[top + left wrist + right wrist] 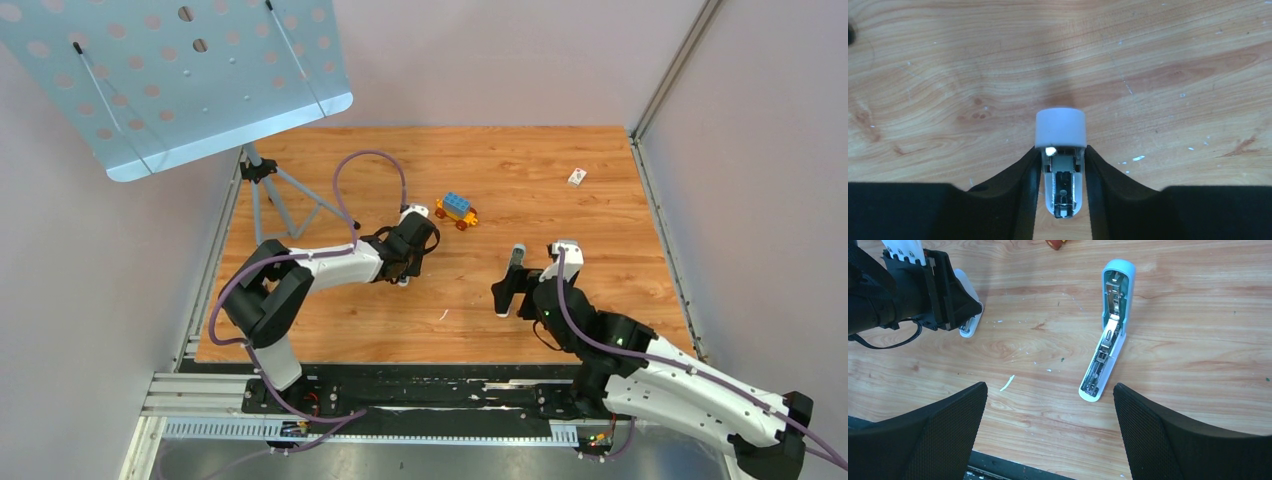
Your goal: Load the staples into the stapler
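A light blue stapler (1108, 335) lies opened flat on the wooden table, its metal channel facing up. It shows partly in the top view (517, 253), just beyond my right gripper. My right gripper (1049, 388) (508, 293) is open and empty, hovering near the stapler's near end. My left gripper (1062, 151) (404, 265) is shut on a small white stapler-like piece (1060, 131) with a metal channel inside. It holds the piece flat on the table, as the right wrist view (969, 320) also shows. I cannot make out any grey staple strips.
A small white printed box (577, 177) lies at the far right. A blue, yellow and red toy car (456, 210) sits behind the left gripper. A perforated stand (180, 70) on a tripod (275, 190) overhangs the far left. A white sliver (1007, 383) lies mid-table.
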### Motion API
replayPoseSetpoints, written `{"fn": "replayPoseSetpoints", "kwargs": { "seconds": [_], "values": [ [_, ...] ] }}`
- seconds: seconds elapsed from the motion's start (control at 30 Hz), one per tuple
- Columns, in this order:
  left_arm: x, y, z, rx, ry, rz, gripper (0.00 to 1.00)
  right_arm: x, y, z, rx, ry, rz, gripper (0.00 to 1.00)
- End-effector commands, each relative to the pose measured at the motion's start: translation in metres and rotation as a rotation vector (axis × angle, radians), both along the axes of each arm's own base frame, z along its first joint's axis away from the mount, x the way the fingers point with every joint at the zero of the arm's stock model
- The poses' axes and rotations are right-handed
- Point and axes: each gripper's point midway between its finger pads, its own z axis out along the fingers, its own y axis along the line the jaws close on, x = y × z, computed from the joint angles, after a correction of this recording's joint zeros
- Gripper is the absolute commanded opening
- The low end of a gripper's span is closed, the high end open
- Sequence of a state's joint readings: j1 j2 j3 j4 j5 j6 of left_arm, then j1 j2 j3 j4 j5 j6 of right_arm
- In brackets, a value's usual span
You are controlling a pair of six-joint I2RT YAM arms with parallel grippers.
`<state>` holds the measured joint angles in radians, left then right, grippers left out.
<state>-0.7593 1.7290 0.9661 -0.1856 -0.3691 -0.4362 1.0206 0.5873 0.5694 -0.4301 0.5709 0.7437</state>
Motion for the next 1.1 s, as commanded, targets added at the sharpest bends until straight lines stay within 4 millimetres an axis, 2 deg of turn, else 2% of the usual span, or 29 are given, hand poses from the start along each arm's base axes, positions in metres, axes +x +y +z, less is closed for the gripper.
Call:
{"fn": "replayPoseSetpoints", "kwargs": {
  "seconds": [0.0,0.1,0.17,0.27,0.37,0.4,0.47,0.6,0.7,0.87,0.97,1.07],
  "values": [
    [0.007,-0.016,0.024,-0.08,-0.023,-0.021,0.42,0.0,-0.012,0.011,-0.015,-0.011,-0.035,1.0],
    [0.005,-0.017,0.053,-0.115,-0.049,-0.03,0.52,0.003,-0.015,0.015,-0.042,-0.026,-0.042,1.0],
    [0.003,-0.016,0.084,-0.152,-0.091,-0.041,0.6,0.007,-0.02,0.021,-0.084,-0.042,-0.053,1.0],
    [-0.007,-0.008,0.124,-0.194,-0.146,-0.062,0.76,0.018,-0.029,0.031,-0.152,-0.058,-0.081,1.0],
    [-0.021,0.005,0.158,-0.227,-0.2,-0.085,0.99,0.035,-0.037,0.036,-0.213,-0.034,-0.109,1.0],
    [-0.029,0.01,0.171,-0.243,-0.222,-0.1,1.0,0.042,-0.041,0.037,-0.222,-0.014,-0.116,1.0],
    [-0.043,0.017,0.182,-0.267,-0.234,-0.135,1.0,0.06,-0.052,0.038,-0.258,0.021,-0.156,1.0],
    [-0.074,0.023,0.187,-0.325,-0.226,-0.229,1.0,0.103,-0.088,0.034,-0.364,0.087,-0.232,1.0],
    [-0.091,0.028,0.176,-0.337,-0.211,-0.284,1.0,0.135,-0.111,0.022,-0.439,0.143,-0.242,1.0],
    [-0.106,0.042,0.16,-0.314,-0.197,-0.294,1.0,0.186,-0.144,-0.006,-0.37,0.271,-0.341,1.0],
    [-0.113,0.041,0.159,-0.35,-0.192,-0.303,1.0,0.22,-0.164,-0.018,-0.365,0.311,-0.479,0.99],
    [-0.118,0.042,0.163,-0.348,-0.184,-0.326,1.0,0.257,-0.174,-0.032,-0.345,0.336,-0.552,0.96]
  ]
}}
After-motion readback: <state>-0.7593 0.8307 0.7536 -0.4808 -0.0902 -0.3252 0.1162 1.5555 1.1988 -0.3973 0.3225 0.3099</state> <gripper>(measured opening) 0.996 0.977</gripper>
